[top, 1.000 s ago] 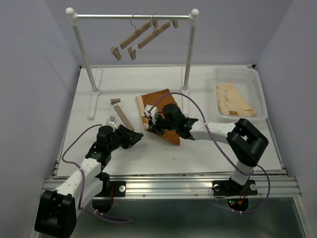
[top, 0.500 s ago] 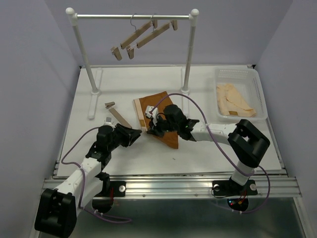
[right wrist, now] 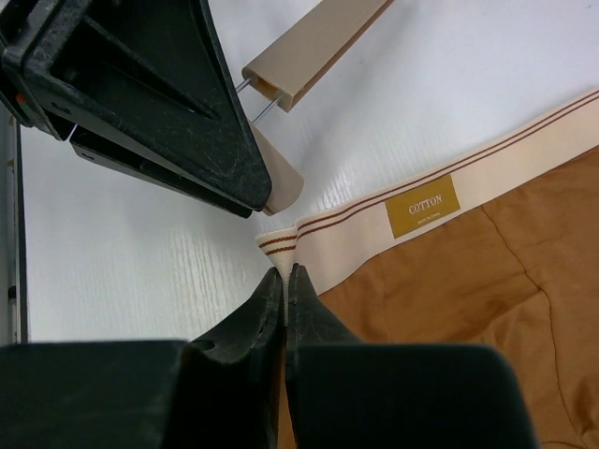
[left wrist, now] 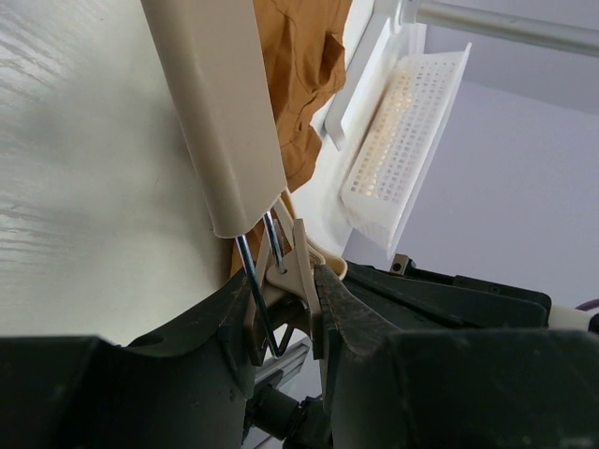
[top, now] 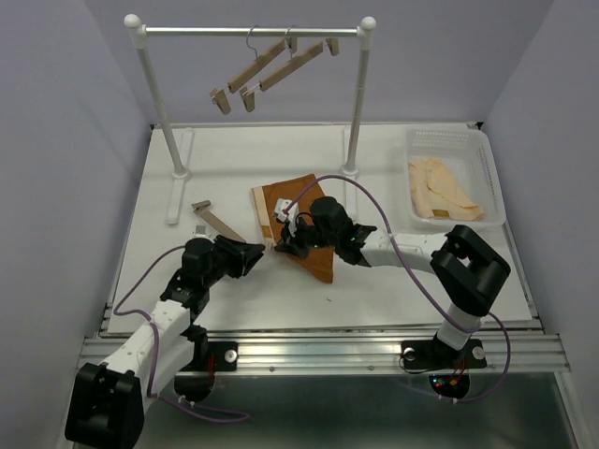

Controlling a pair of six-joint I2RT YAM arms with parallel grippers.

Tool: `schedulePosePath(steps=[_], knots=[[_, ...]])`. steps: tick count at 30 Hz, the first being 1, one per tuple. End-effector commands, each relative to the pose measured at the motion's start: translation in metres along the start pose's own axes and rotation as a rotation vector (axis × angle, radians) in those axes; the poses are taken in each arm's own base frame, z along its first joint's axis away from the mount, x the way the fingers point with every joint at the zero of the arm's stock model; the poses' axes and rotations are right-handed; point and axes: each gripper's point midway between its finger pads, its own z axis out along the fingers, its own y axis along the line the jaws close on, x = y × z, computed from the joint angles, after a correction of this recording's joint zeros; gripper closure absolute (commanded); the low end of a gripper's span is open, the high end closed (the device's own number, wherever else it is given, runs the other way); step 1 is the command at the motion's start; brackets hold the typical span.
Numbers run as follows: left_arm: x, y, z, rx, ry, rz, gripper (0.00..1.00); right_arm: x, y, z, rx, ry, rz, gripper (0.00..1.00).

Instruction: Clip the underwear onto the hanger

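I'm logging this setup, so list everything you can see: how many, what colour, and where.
underwear: one, rust-brown with tan waistband, mid-table.
hanger: one, light wood, on the table left of the underwear.
rack hangers: two, light wood, hooked on the rack bar.
rack: one, white posts, silver bar, at the back.
basket: one, white, back right.
garments: count unclear, cream, in the basket.
table: one, white.
left gripper: one, black, closed on the hanger's clip.
right gripper: one, black, pinching the waistband corner.

Arms (top: 154,332) white, black joints (top: 468,264); purple cables (top: 328,178).
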Motion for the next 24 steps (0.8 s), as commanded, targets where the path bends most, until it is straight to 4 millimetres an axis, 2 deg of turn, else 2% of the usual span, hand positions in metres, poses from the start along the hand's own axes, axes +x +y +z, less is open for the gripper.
schedulePosePath(steps=[1,7,24], knots=[[-0.004,-0.014,0.001,0.021,-0.011,-0.008,1.0,-0.018,-0.004,-0.002,0.013,-0.077,-0.044,0.99],[-0.005,-0.012,0.004,0.005,-0.013,-0.039,1.0,-0.016,0.001,-0.003,-0.014,-0.076,-0.063,0.99],[-0.006,-0.02,0.011,0.018,-0.002,-0.061,1.0,-0.016,0.009,-0.001,-0.062,-0.098,-0.068,0.99]])
